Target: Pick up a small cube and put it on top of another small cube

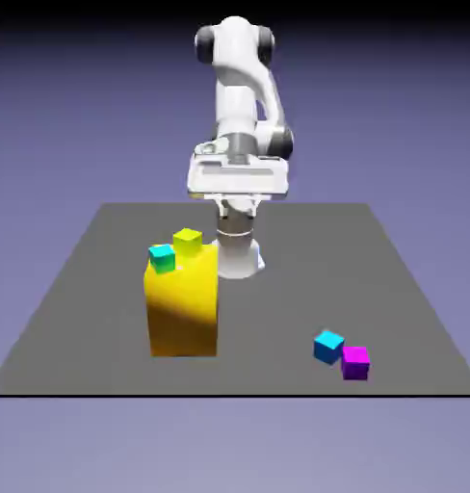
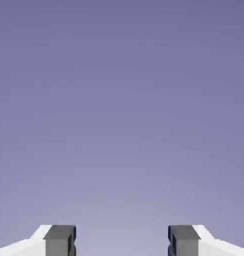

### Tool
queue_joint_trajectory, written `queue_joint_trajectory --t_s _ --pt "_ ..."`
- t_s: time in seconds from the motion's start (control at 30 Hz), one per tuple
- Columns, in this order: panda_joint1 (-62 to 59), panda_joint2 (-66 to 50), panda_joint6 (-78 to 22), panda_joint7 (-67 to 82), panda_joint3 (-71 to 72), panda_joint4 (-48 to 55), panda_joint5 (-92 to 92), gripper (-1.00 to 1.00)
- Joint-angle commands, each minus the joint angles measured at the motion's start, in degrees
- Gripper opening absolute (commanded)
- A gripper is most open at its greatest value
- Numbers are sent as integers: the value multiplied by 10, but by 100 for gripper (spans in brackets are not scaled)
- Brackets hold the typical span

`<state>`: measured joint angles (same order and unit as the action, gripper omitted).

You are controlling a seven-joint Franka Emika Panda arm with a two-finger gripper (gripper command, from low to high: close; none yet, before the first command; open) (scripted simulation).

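The small magenta-purple cube point(image 1: 354, 362) sits on the grey table near its front edge, at the exterior view's right. A cyan cube point(image 1: 327, 346) lies right beside it, touching or nearly touching its corner. The white hand point(image 1: 237, 179) hangs high above the table's far side, far from both cubes. In the hand view my gripper point(image 2: 122, 240) is open. Its two grey fingertips point(image 2: 60, 240) stand wide apart with only the blue-violet backdrop between them. No cube shows in the hand view.
A tall yellow block point(image 1: 183, 306) stands on the table left of the middle. On its top rest a second cyan cube point(image 1: 162, 257) and a lime-yellow cube point(image 1: 188, 242). The arm's base point(image 1: 239, 255) rises just behind the block.
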<state>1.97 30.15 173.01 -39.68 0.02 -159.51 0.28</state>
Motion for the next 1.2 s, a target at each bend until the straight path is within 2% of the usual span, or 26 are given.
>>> queue_joint_trajectory --t_s 0.0,0.8,0.87,1.03,1.07,1.17 --pt "11 -21 -8 23 0 12 2 0" --pt "266 -519 -207 576 4 309 57 0" --pt "268 -522 -209 579 4 311 58 0" --pt "263 -622 -133 584 13 336 62 0" --pt "263 -622 -133 584 13 336 62 -100" --pt "265 -581 -164 582 9 325 60 -100"
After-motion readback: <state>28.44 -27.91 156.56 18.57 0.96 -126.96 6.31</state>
